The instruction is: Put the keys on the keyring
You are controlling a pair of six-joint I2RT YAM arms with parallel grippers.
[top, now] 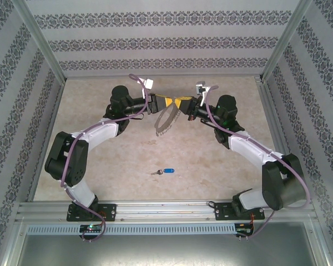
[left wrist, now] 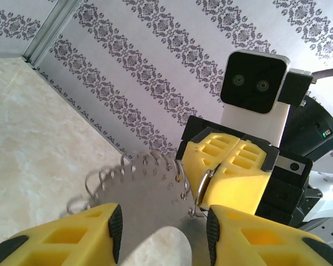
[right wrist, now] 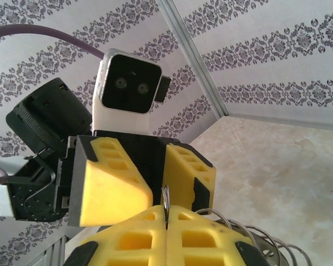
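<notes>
Two pincers are facing each other over the far middle of the table. The right pincer is pinching the keyring, and the left pincer is gaping around its edge. The key is lying well apart toward the bases, lengthwise left-right, blue head rightward, midway between both arms.

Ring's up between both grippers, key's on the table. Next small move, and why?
Probably close the left gripper on the thin dark-grey beaded metal keyring. The right gripper is shut on its wire; the left's jaws stand open with the loop in front of them. The small silver key with the blue plastic head lies on the beige table, apart from both. A second grip would steady the hanging loop.
</notes>
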